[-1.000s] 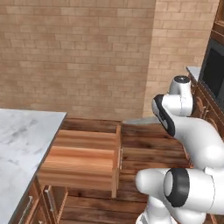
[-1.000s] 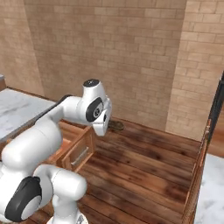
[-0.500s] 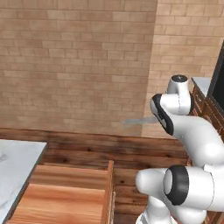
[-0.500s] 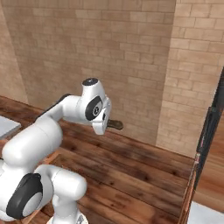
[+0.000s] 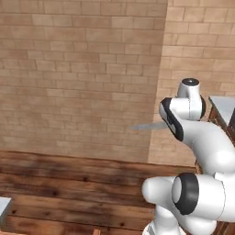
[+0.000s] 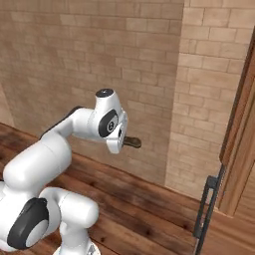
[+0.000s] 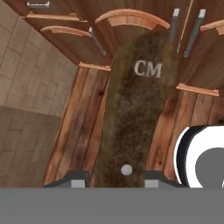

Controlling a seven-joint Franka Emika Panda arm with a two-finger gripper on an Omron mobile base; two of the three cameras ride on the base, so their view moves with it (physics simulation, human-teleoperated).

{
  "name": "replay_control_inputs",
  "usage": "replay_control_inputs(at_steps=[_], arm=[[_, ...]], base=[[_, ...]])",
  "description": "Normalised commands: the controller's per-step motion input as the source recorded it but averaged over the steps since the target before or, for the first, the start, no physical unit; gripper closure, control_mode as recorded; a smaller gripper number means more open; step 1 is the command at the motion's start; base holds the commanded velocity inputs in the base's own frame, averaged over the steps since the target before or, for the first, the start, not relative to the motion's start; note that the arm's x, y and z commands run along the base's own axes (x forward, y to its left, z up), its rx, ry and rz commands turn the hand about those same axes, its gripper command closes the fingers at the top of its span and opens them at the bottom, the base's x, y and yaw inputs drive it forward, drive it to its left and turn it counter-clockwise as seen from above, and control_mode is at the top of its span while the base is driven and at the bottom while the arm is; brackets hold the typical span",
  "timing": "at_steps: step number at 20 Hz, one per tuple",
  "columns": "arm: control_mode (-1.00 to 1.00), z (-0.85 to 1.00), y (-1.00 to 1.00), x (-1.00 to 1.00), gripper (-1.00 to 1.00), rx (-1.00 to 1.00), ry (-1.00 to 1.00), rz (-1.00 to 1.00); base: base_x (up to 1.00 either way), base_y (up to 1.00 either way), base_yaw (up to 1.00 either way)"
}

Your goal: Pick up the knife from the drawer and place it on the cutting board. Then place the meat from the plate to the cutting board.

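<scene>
Your gripper is clamped on the knife: in the hand view the two dark fingertips sit tight against either side of the dark brown handle, which runs up the frame between them and bears the letters "CM" and a small rivet.

In the left base view the silver-grey blade projects level from the wrist toward the brick wall; in the right base view the handle end shows on the other side of the hand. You hold the knife roughly horizontal and high above the wooden floor, most likely so that it clears cabinets and counters while the base drives.

The cutting board, the meat and the plate lie outside these frames, so the first placement is not yet done.

Compared with one second ago, the open drawer and the marble counter have almost left the left base view. At half a second ago the drawer sat lower in that view. The whole scene has shifted in both base views, so read this as base travel, not object motion. The arm pose and the knife's attitude match the earlier frames.
</scene>
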Motion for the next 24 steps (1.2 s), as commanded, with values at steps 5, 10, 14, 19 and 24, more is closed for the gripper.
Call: replay_control_inputs(at_steps=[5,10,14,19,24], arm=[[1.00,0.00,0.00,0.00,1.00,0.00,0.00,0.00],[1.00,0.00,0.00,0.00,1.00,0.00,0.00,0.00],[1.00,0.00,0.00,0.00,1.00,0.00,0.00,0.00],[1.00,0.00,0.00,0.00,1.00,0.00,0.00,0.00],[1.00,0.00,0.00,0.00,1.00,0.00,0.00,0.00]], base=[[1.00,0.08,0.28],[1.00,0.07,0.64],[0.94,0.00,0.78],[0.79,-0.07,0.83],[0.84,-0.30,0.82]])
